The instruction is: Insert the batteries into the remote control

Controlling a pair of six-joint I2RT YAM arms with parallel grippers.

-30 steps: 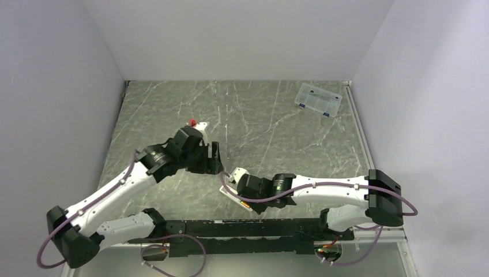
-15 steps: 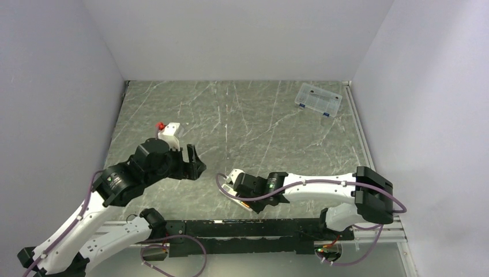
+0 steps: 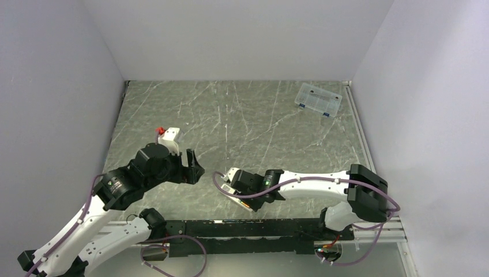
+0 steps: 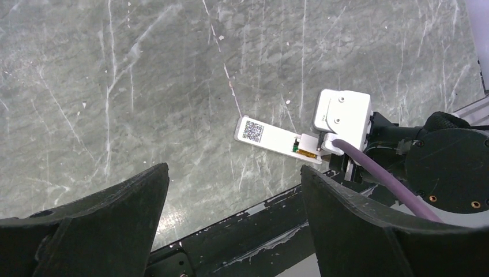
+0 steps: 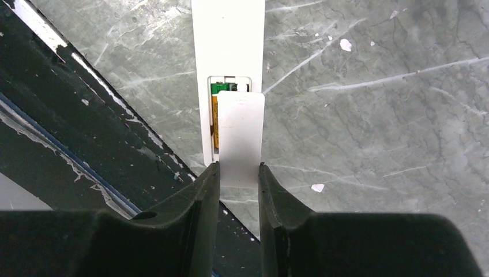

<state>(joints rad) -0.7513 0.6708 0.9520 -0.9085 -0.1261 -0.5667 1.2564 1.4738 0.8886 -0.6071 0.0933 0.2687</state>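
Observation:
The remote control [image 5: 228, 40] is a slim white bar lying back-up on the marble table near the front rail, also visible in the overhead view [image 3: 230, 195] and the left wrist view [image 4: 271, 137]. In its recess sit the batteries, one of them orange with a green end. A flat white cover piece [image 5: 241, 138] lies over most of the recess. My right gripper [image 5: 239, 170] is shut on the cover's near end. My left gripper [image 4: 233, 173] stands open and empty, to the left of the remote and apart from it [image 3: 196, 166].
A clear compartment box [image 3: 318, 99] sits at the far right of the table [image 3: 259, 127]. The black front rail [image 3: 254, 228] runs just below the remote. White walls close in the left, back and right. Small white flecks [image 5: 318, 187] lie on the marble.
My left arm has drawn back to the left, away from the remote, and its jaws have spread wider. The right gripper has shifted slightly left, still holding the cover.

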